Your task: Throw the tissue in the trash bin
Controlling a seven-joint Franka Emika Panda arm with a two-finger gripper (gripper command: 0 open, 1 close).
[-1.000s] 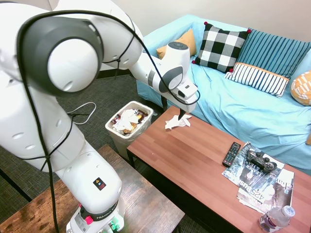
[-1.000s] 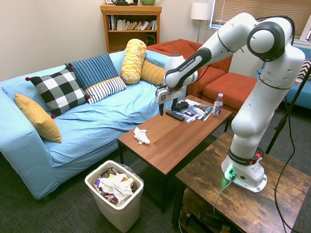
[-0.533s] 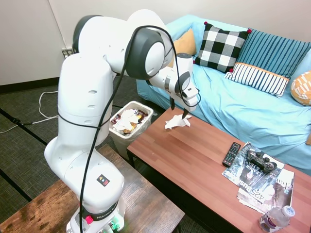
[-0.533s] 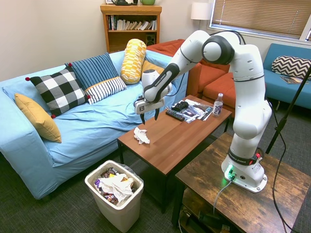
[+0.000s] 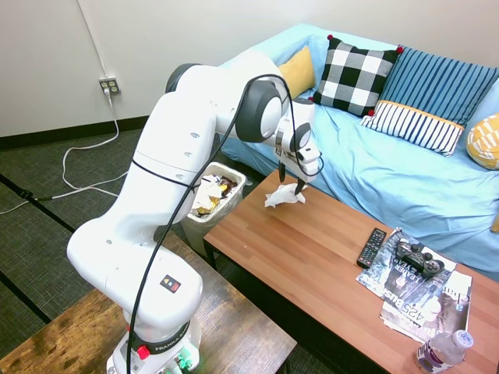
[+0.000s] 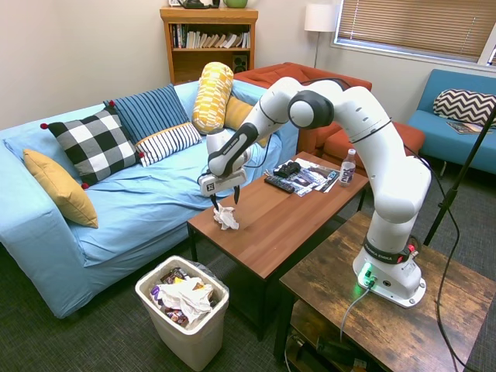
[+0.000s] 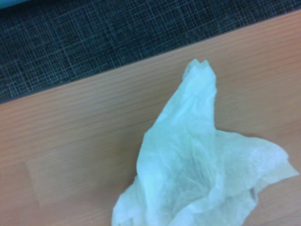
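1. At your far left in the first exterior view sits the bin [image 5: 204,204], on the floor just off the table's [image 5: 312,257] corner, with white paper and brown wrappers inside.
2. Next comes the tissue [image 5: 283,197], lying crumpled on the table near the corner closest to the bin. In the second exterior view the tissue [image 6: 225,218] sits on the same end, with the bin [image 6: 184,310] below it on the carpet.
3. The gripper [image 5: 291,184] hangs directly over the tissue, pointing down, fingers apart with their tips just above the paper or touching its top; you cannot tell which. From the other side the gripper [image 6: 224,201] shows the same: both dark fingers straddle the tissue's upper folds and nothing is clamped.
4. Your wrist view is filled by the tissue [image 7: 202,174] on the wood [image 7: 84,150], with dark carpet beyond the edge.
5. Farther right lie a remote [image 5: 372,247], a controller [image 5: 417,257] on magazines [image 5: 421,292], and a bottle [image 5: 442,351].
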